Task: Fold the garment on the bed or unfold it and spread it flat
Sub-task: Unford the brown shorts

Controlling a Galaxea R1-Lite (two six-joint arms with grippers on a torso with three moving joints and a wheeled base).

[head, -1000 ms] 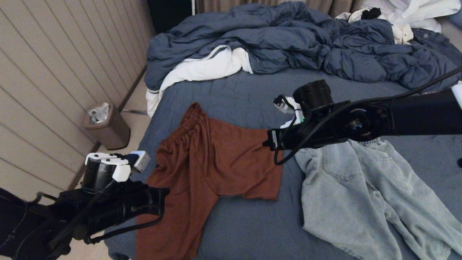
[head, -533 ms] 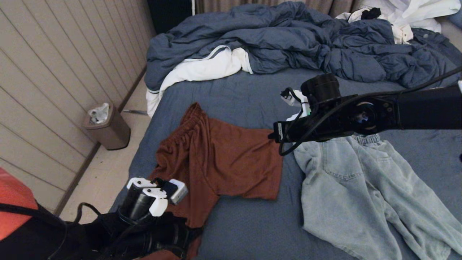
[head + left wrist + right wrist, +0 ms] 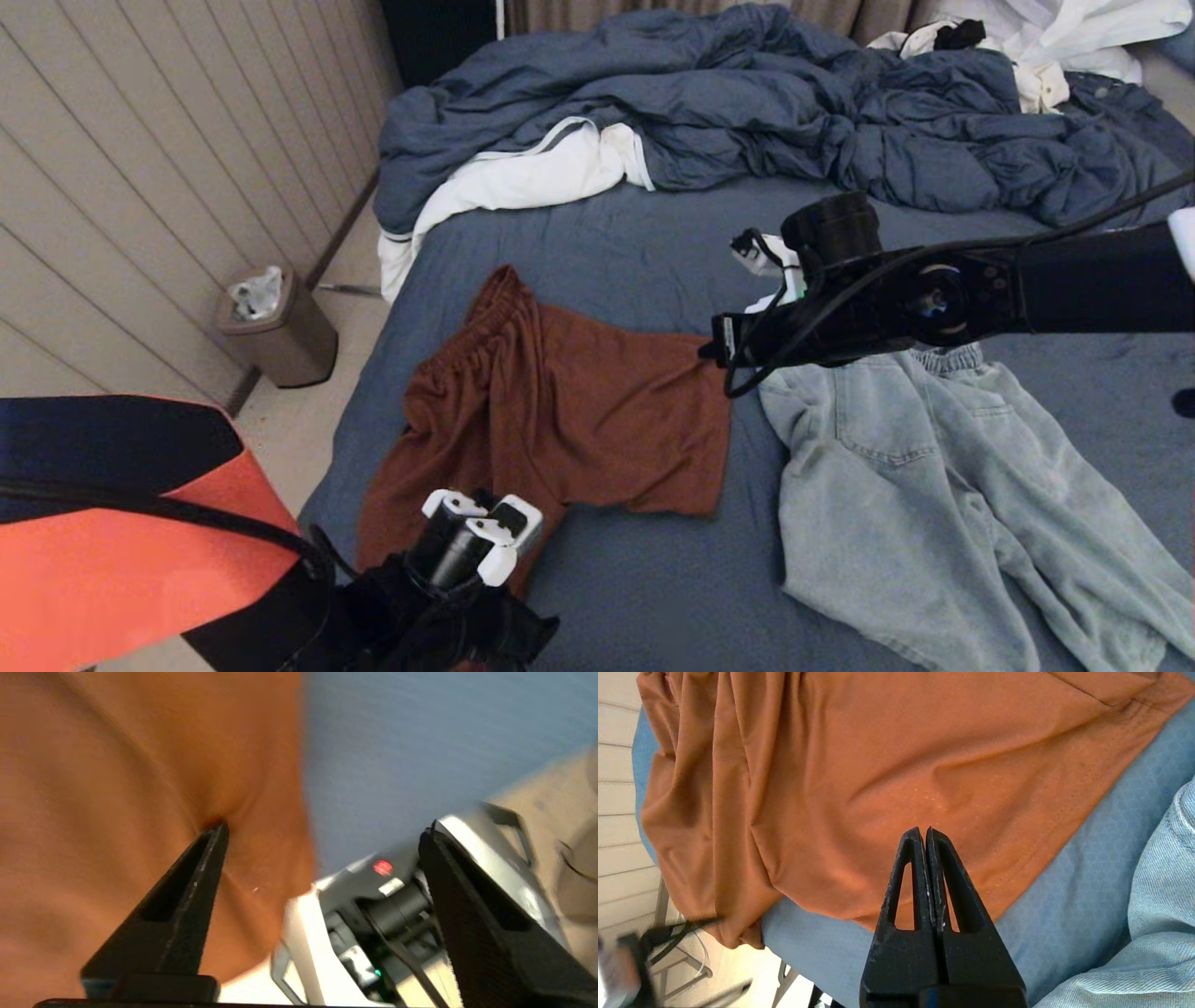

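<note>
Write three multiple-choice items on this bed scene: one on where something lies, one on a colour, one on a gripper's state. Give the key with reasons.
1. Where do the light denim trousers lie relative to the rust-orange shorts?
A. On top of them
B. Beside them, toward the robot's right
C. On the floor

2. What colour is the fitted sheet of the bed?
A. Slate blue
B. White
C. Green

3. How do the fingers of the right gripper stand?
A. Spread wide
B. Clamped on denim
C. Shut together with nothing between them

Key:
1 B, the head view shows the two garments side by side on the sheet.
2 A, bare blue sheet shows between and around the garments.
3 C, the right wrist view shows the fingers pressed together above the shorts. The left gripper, by contrast, is open, one fingertip on the shorts.
</note>
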